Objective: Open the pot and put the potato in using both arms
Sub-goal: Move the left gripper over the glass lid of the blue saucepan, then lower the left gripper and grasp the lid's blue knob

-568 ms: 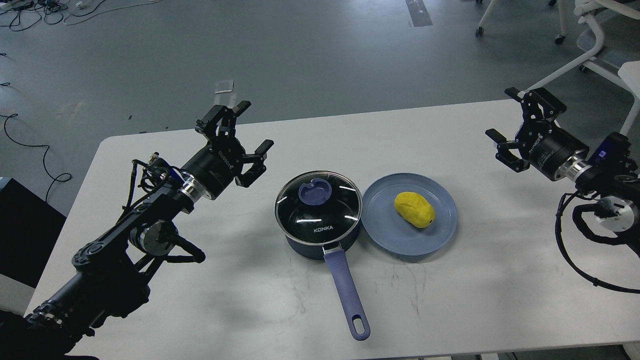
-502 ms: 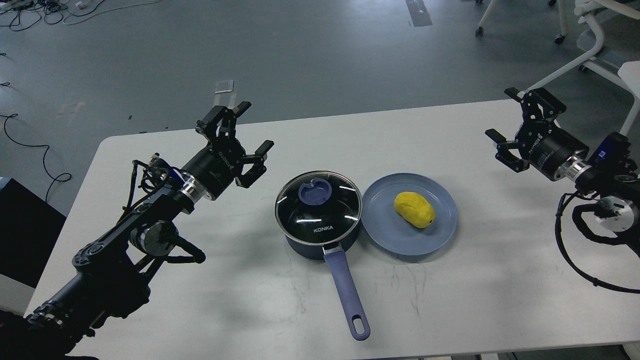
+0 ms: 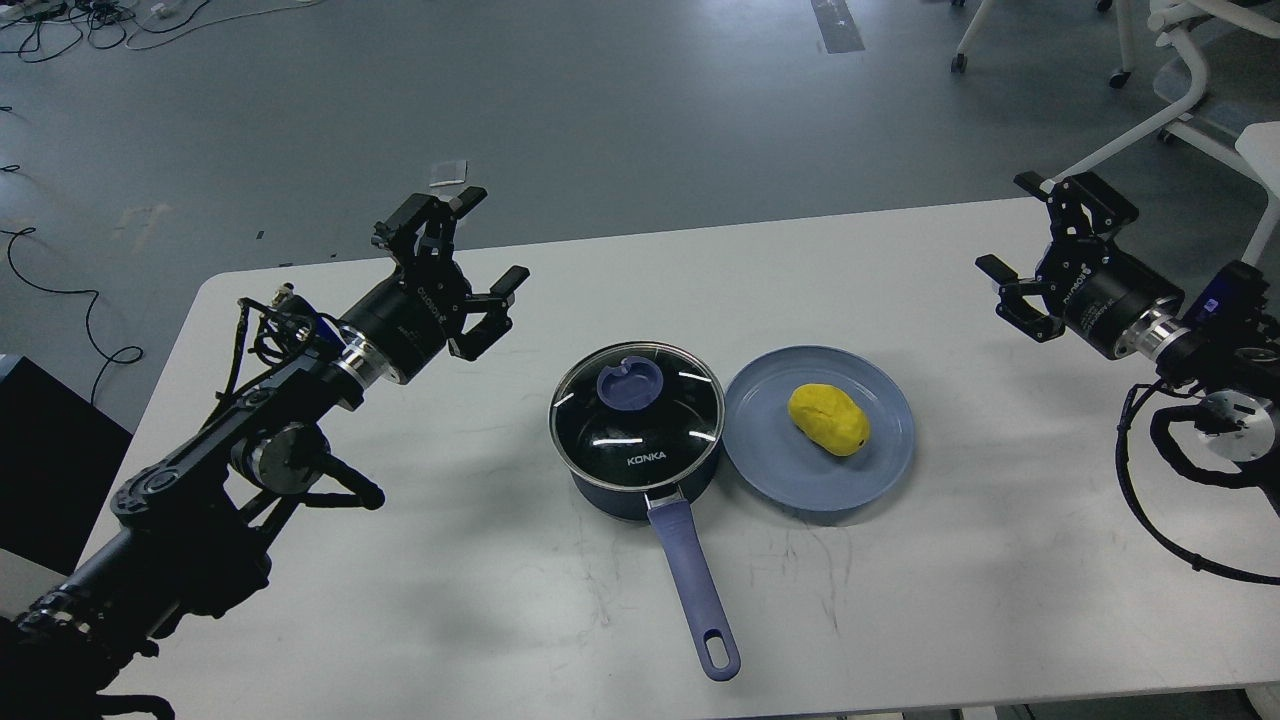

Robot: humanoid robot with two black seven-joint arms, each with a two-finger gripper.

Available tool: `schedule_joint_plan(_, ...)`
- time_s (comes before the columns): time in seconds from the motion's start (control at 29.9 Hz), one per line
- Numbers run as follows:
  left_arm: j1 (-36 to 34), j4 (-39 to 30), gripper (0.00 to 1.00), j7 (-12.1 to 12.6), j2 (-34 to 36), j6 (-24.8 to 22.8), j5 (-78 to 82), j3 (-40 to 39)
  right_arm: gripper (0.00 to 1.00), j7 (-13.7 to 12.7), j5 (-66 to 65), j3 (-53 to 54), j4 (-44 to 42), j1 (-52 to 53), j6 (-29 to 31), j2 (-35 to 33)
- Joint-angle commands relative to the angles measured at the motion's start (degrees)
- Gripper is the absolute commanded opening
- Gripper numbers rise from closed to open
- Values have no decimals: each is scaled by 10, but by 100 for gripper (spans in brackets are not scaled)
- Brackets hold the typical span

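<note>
Glass lid is seen on the pot; potato is left on the plate. Left gripper and right gripper are held wide, empty, near the table's side edges.

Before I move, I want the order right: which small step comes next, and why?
Probably bring the open left gripper right and down over the lid knob. The lid sits shut on the pot, so the potato, on the plate, cannot go in. The right gripper is open too, apart from both.
</note>
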Motion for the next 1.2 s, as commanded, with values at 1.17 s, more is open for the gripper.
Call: schedule_joint_plan(1.17, -167, -242, 98, -14, 23, 10, 929, 195, 100, 0, 0, -2, 4, -1, 0, -5)
